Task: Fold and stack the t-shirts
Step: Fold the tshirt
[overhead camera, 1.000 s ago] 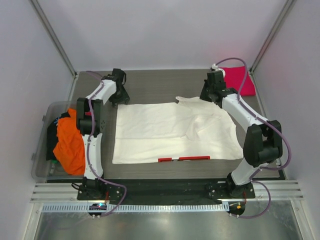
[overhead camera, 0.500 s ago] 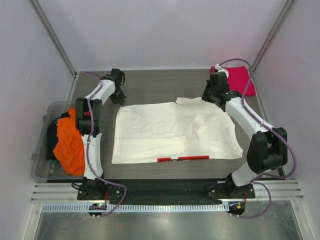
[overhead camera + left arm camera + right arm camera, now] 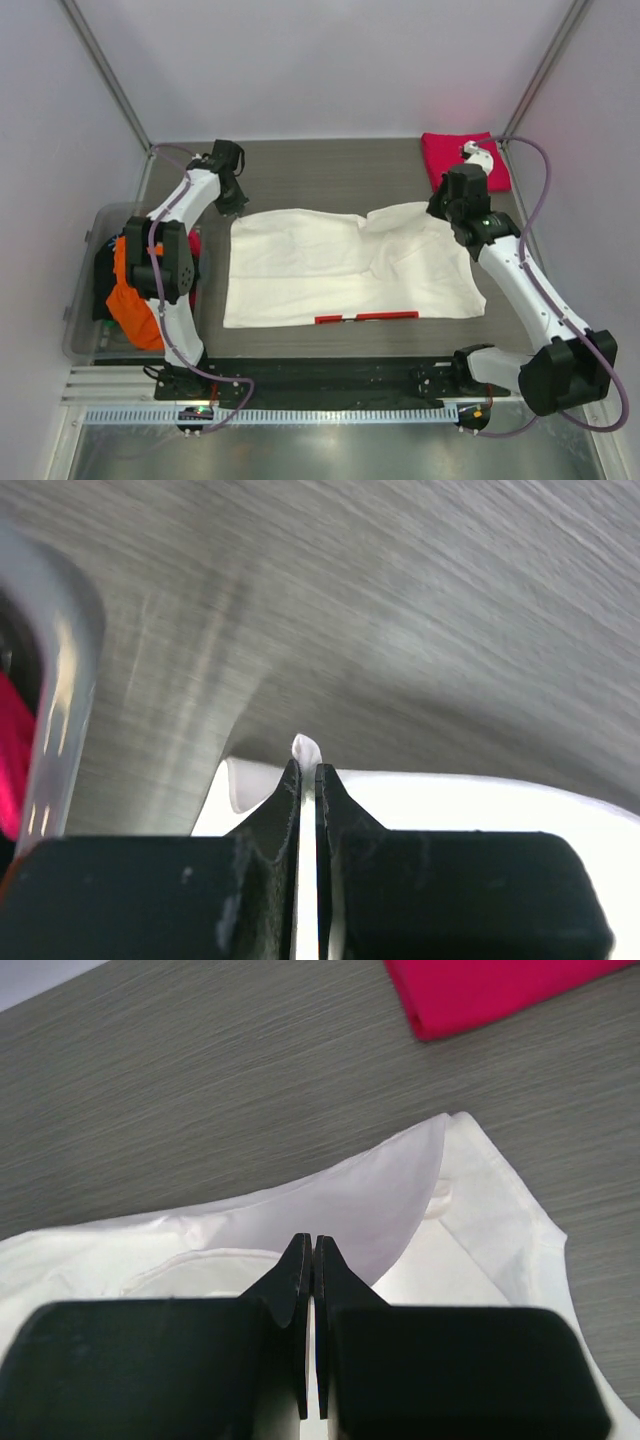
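Observation:
A white t-shirt (image 3: 320,265) lies spread on the table, with a red strip (image 3: 367,318) at its near edge. My left gripper (image 3: 233,203) is at its far left corner, shut on a tip of white cloth (image 3: 306,748) that pokes out past the fingertips. My right gripper (image 3: 443,210) is shut at the far right edge, where a fold of the white shirt (image 3: 390,1200) stands raised against the closed jaws. A folded pink-red t-shirt (image 3: 452,155) lies at the back right corner. Orange (image 3: 135,295) and dark (image 3: 103,275) t-shirts sit in the bin.
A clear plastic bin (image 3: 80,300) stands off the table's left edge, its rim (image 3: 60,660) close beside my left gripper. White walls enclose the table at the back and sides. Bare grey tabletop (image 3: 330,180) lies beyond the white shirt.
My left gripper has shut on the shirt's far left corner. My right arm has swung right and nearer, drawing the far right edge with it and uncovering the pink-red shirt.

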`<state>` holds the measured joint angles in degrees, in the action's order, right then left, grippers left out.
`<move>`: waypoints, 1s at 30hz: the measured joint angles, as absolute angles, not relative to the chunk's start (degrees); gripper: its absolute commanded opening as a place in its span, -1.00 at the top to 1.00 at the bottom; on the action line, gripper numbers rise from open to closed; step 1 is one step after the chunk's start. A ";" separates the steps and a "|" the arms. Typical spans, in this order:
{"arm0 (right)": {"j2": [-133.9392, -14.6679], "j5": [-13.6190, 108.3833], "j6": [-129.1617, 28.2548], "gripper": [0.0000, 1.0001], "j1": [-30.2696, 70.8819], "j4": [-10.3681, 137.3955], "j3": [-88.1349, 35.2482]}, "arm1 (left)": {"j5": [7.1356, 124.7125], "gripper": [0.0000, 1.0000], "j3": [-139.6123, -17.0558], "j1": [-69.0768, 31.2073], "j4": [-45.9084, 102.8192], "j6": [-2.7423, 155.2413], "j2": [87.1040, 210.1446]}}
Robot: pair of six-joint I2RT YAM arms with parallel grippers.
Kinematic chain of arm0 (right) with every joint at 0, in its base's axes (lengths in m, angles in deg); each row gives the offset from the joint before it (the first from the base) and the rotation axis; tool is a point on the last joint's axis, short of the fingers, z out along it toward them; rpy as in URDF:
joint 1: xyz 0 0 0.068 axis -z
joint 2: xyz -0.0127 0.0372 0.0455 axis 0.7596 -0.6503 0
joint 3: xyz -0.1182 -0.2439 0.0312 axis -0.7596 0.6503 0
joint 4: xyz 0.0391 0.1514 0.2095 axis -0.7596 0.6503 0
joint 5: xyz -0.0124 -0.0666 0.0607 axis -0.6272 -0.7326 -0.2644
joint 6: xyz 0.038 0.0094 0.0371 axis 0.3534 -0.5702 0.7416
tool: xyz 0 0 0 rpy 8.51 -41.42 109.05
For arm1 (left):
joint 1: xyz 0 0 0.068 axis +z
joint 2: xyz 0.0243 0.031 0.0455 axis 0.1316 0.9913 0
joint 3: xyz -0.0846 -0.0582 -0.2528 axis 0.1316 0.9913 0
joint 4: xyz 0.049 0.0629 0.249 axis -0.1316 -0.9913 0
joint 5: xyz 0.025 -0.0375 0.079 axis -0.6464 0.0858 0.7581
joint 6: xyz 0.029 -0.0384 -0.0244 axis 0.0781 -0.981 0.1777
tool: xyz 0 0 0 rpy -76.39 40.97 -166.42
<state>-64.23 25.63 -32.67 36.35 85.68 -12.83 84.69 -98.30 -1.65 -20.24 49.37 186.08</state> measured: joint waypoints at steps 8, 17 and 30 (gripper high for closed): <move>-51.61 23.77 -29.56 0.98 36.81 87.87 -3.19 | 86.22 0.99 -86.92 -3.59 -16.50 50.64 176.96; -40.66 21.74 -25.54 0.98 36.81 92.44 2.84 | 88.77 1.00 -75.66 -5.19 -13.31 50.33 168.00; -24.49 18.73 -13.41 0.97 36.81 99.80 10.73 | 91.94 1.00 -64.27 -7.16 -9.29 47.34 159.37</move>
